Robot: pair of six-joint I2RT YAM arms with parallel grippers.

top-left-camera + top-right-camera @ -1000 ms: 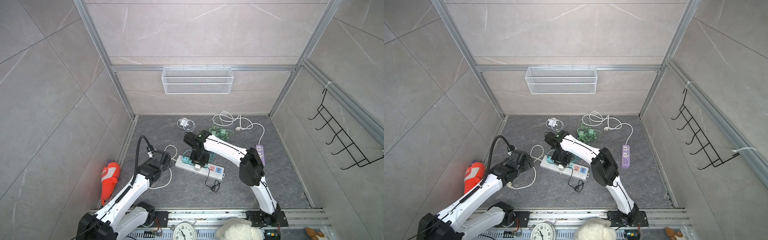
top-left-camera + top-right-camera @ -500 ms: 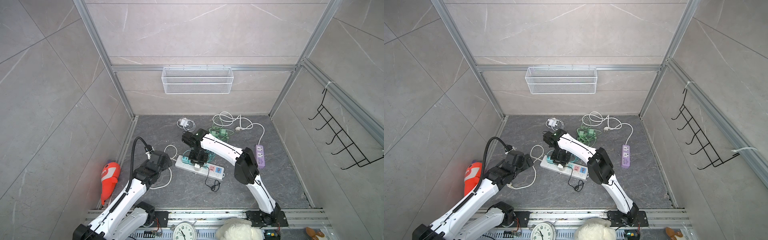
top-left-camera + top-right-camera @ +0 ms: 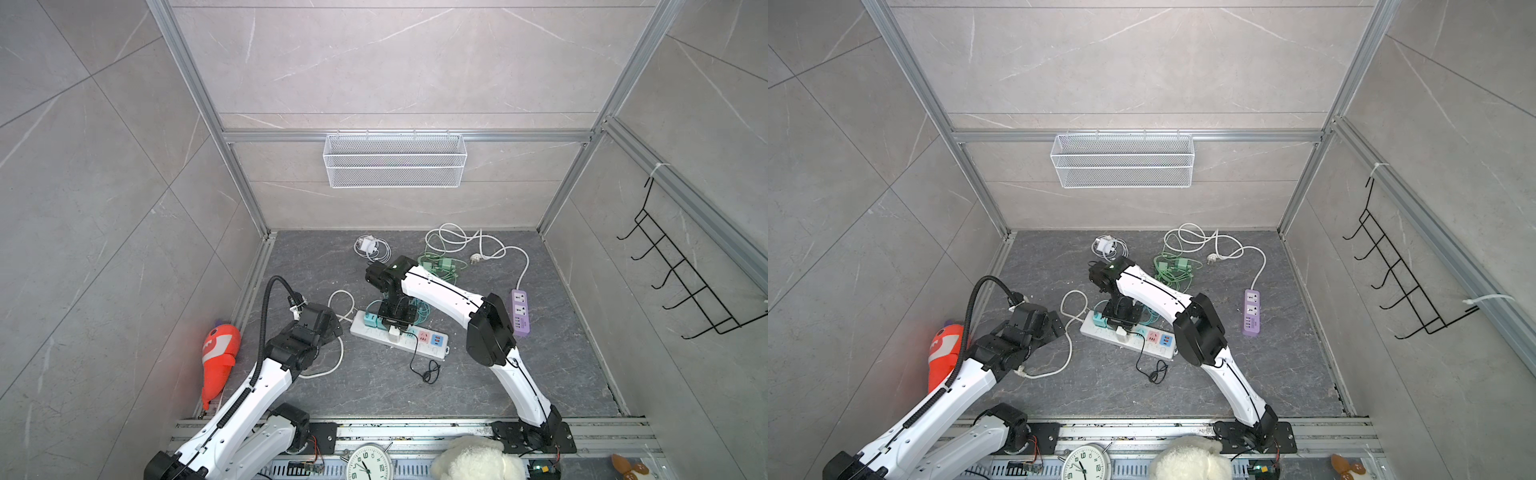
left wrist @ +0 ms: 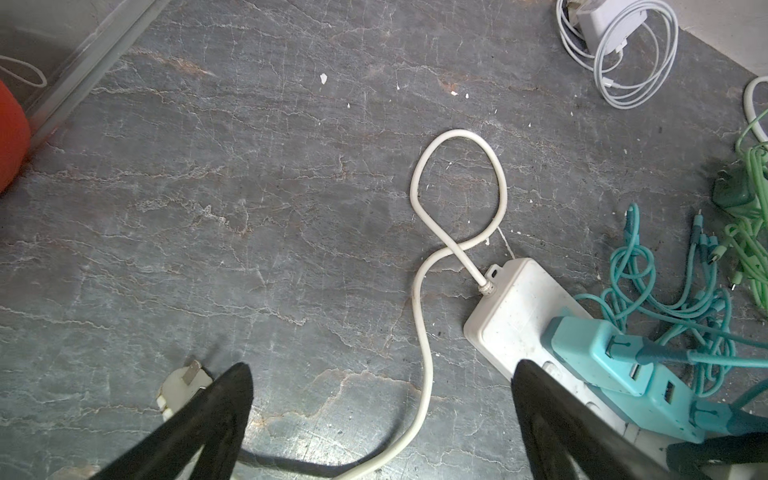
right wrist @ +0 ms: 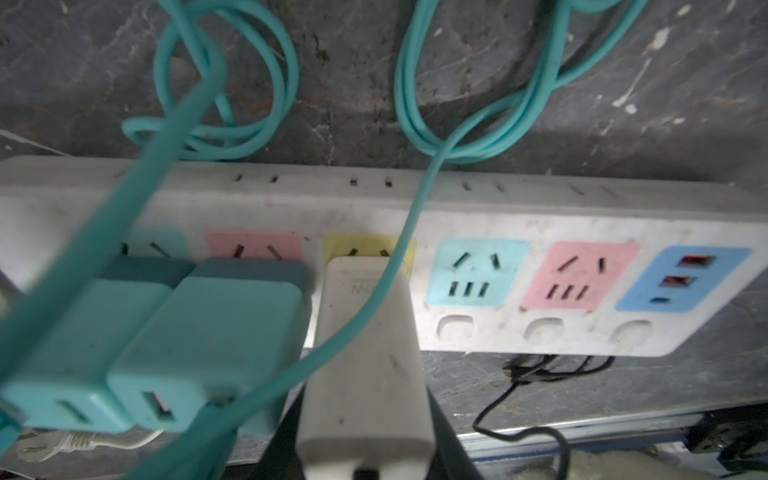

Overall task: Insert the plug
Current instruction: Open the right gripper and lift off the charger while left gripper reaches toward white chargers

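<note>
Low at centre in both top views, the right gripper [image 3: 394, 325] pinches the white plug [image 3: 393, 335], which stands upright on the power strip [image 3: 434, 350]. Left wrist view: the left gripper [image 4: 382, 374] is spread wide over the floor [image 4: 249, 208], one finger near the power strip. Right wrist view: the white plug meets the yellow socket [image 5: 338, 245].

Strip [image 5: 540, 216]: white; socket panels teal, pink, yellow, teal, pink, blue; plug [image 5: 365, 374]: white; chargers [image 5: 216, 332] and cable [image 5: 413, 216]: teal; floor [image 4: 249, 208]: dark grey, pale veining; toy [image 3: 218, 353]: orange-red; second strip [image 3: 520, 312]: purple.
</note>
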